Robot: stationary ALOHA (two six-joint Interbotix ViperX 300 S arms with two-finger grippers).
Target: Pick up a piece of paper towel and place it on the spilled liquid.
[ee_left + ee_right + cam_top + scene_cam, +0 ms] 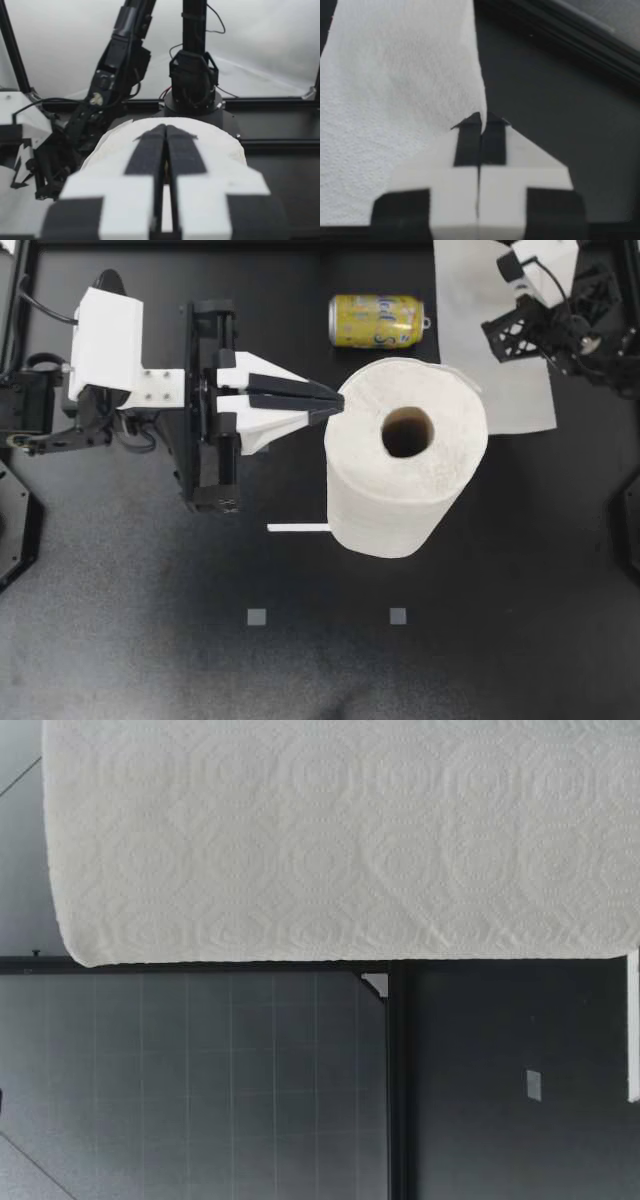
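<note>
White embossed paper towel roll [405, 468] stands upright at the table's [300, 670] middle — its sheet [495, 350] stretches toward the far right corner.

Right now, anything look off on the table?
Yes: the yellow can lies on its side beside the upright paper towel roll, yet no spilled liquid shows on the black table. A paper towel sheet is spread beside the can.

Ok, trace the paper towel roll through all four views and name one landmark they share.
Top view: paper towel roll upright mid-table, my left gripper at its side, its sheet running to my right gripper.
Low view: roll close to the camera, standing on the table.
Left wrist view: roll just ahead of my left gripper.
Right wrist view: roll absent; only its sheet.
Shared landmark: the black table.
</note>
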